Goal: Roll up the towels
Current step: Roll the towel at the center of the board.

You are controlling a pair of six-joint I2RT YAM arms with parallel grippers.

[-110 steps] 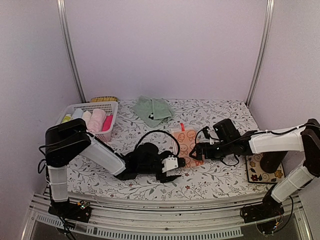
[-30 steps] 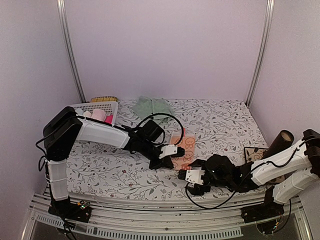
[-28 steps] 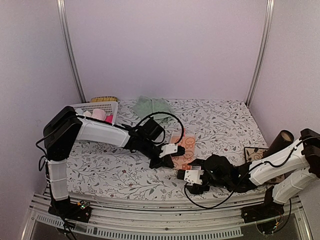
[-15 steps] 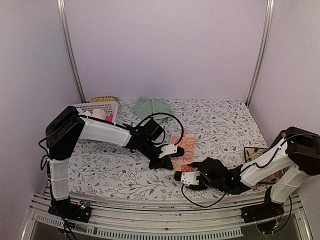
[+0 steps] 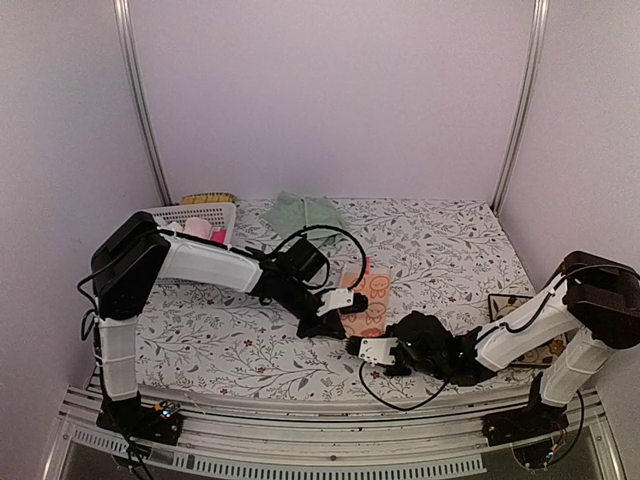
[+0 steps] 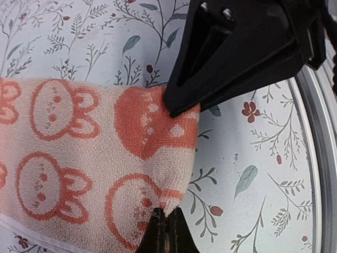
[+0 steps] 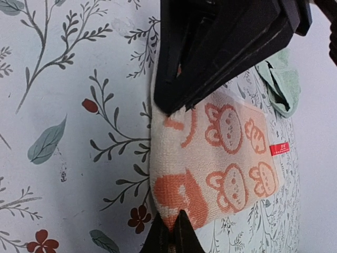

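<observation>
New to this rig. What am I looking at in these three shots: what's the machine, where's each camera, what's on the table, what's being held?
The machine is two robot arms bolted at the near edge of a table, and each arm ends in a two-finger gripper. The wide picture comes from a fixed camera above and behind the arms, so their bases sit at the bottom and the left arm is on the left. The other two pictures come from cameras on the wrists, each looking past its own black fingers.

An orange towel with a bunny pattern lies on the flowered cloth. A green towel is at the back, and a white basket holding rolled cloths is at the back left.

The left gripper and the right gripper are each shut on a near corner of the orange towel.
</observation>
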